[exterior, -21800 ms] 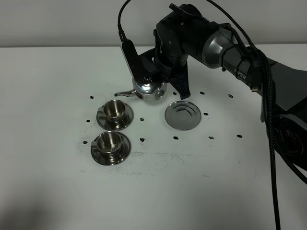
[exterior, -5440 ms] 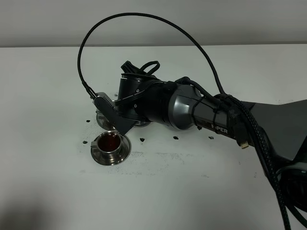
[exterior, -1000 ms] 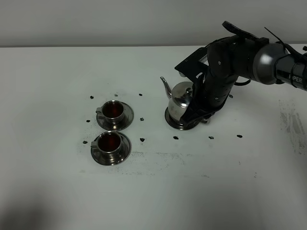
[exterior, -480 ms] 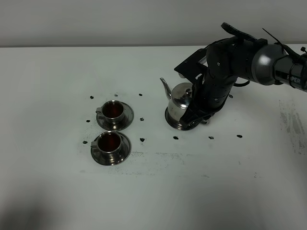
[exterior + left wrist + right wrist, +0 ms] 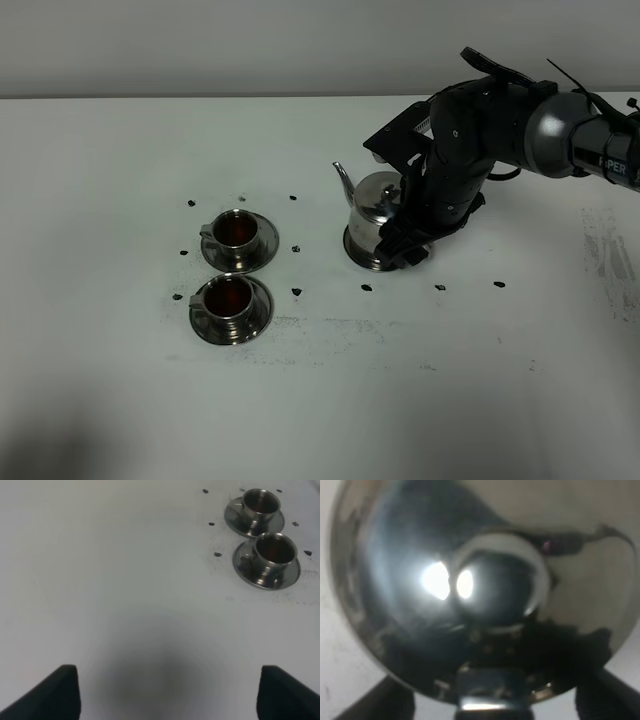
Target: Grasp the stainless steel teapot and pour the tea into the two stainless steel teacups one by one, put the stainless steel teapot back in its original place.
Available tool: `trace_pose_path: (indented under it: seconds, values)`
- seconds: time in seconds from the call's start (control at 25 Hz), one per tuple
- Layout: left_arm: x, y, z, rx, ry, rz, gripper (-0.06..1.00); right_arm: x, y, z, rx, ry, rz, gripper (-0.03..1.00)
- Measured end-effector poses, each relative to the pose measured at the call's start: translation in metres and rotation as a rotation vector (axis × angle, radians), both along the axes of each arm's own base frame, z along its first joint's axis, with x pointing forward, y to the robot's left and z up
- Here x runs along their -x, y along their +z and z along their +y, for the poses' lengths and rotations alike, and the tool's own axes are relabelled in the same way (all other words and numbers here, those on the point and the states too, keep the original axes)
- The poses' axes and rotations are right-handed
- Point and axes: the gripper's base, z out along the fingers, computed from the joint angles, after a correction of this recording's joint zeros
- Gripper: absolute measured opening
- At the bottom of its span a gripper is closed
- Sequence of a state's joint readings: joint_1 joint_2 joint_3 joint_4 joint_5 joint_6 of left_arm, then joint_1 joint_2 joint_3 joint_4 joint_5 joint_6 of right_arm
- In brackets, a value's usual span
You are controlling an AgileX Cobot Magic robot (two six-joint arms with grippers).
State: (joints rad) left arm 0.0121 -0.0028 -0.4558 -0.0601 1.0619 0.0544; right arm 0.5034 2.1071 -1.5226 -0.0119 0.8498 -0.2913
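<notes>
The stainless steel teapot [image 5: 373,208] stands upright on its round tray [image 5: 357,257], the original place, right of the middle, with its spout toward the cups. My right gripper [image 5: 403,250] is low at the pot's handle side. In the right wrist view the pot's shiny body [image 5: 445,580] fills the picture, and the gripper [image 5: 495,702] is open with a finger on each side of the handle. Both stainless steel teacups sit on saucers at the left, the far one [image 5: 238,231] [image 5: 260,502] and the near one [image 5: 229,297] [image 5: 274,552], holding dark red tea. My left gripper [image 5: 172,695] is open over bare table.
Small black marks [image 5: 440,287] dot the white table around the cups and the tray. The right arm [image 5: 500,120] and its cables reach in from the right edge. The table's back edge runs along the wall.
Over the last second the right gripper's fingers have spread apart at the teapot's handle, and the pot stays on the tray. Both cups, empty in the earliest frame, now hold tea.
</notes>
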Motion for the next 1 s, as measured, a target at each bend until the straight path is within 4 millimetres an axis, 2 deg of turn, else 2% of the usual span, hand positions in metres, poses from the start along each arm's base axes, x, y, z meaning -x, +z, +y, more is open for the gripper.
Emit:
trace_pose_path:
  seconds: [0.16, 0.44, 0.68, 0.88, 1.0]
  values:
    - [0.0, 0.0, 0.0, 0.0, 0.0, 0.0, 0.69, 0.003, 0.027, -0.002, -0.023, 0.002, -0.052, 0.7]
    - [0.0, 0.0, 0.0, 0.0, 0.0, 0.0, 0.69, 0.024, 0.102, -0.014, -0.078, 0.0, -0.158, 0.58]
    - [0.0, 0.0, 0.0, 0.0, 0.0, 0.0, 0.69, 0.059, 0.162, -0.034, -0.087, -0.004, -0.177, 0.45]
    - [0.0, 0.0, 0.0, 0.0, 0.0, 0.0, 0.69, 0.089, 0.195, -0.053, -0.078, -0.012, -0.164, 0.33]
    - [0.0, 0.0, 0.0, -0.001, -0.001, 0.0, 0.69, 0.106, 0.219, -0.061, -0.114, -0.012, -0.214, 0.27]
